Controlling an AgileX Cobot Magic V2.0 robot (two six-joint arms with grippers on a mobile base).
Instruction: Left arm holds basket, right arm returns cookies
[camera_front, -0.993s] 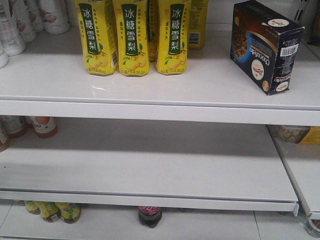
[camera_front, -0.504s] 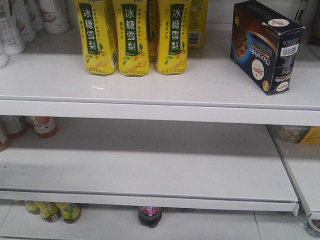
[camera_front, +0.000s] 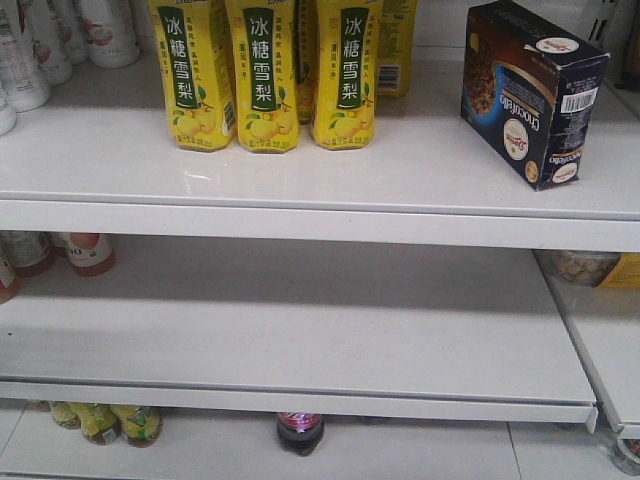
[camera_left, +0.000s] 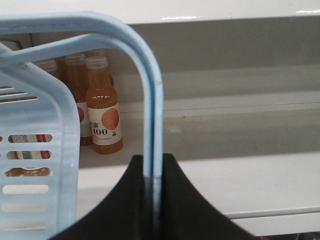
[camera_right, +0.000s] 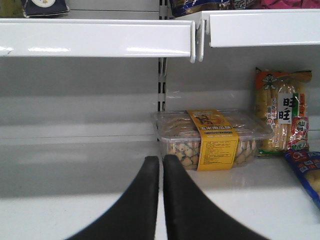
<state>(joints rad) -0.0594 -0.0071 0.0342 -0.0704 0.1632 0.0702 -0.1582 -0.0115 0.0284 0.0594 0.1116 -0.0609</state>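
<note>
One Chocofello cookie box (camera_front: 530, 92) stands on the top shelf (camera_front: 400, 170), right of three yellow pear-drink cartons (camera_front: 268, 75) | left gripper (camera_left: 152, 200) clamped on the blue basket (camera_left: 30, 150) handle (camera_left: 150, 100) | right gripper (camera_right: 161, 200) pressed closed, empty, level before a clear biscuit tub (camera_right: 212, 140).

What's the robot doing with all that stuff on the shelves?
It is putting shopping back. The left pincer is shut on the handle of the blue basket. The cookie box already stands on the top shelf, right of the yellow drinks. The right pincer is shut and empty, low by the shelf below.
</note>
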